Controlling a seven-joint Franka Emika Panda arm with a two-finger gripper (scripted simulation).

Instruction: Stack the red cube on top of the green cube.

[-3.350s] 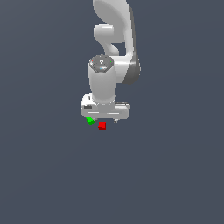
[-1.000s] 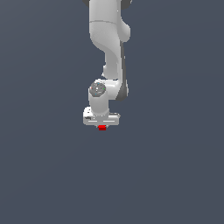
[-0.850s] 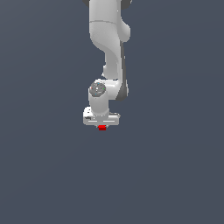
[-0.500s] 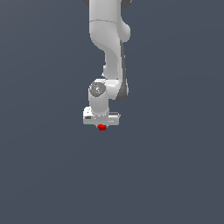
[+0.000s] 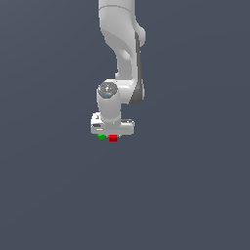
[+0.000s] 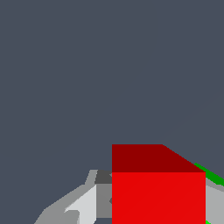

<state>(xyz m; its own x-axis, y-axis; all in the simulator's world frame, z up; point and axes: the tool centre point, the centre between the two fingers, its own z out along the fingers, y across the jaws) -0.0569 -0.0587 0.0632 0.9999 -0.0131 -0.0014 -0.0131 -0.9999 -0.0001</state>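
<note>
Fingers (image 6: pixel 87 205) pinch the red cube (image 5: pixel 113 138) just beside the green cube (image 5: pixel 101 136), on the exterior view's right, so the carry step seems in hand; next, centre red above green and lower.

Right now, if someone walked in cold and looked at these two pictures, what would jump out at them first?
The white arm reaching down from the top of the exterior view, with the gripper low over two tiny cubes. The red cube sits right under it, and the green cube peeks out beside it toward the exterior view's left. In the wrist view the red cube fills the foreground between the fingers, with a green sliver behind it.
</note>
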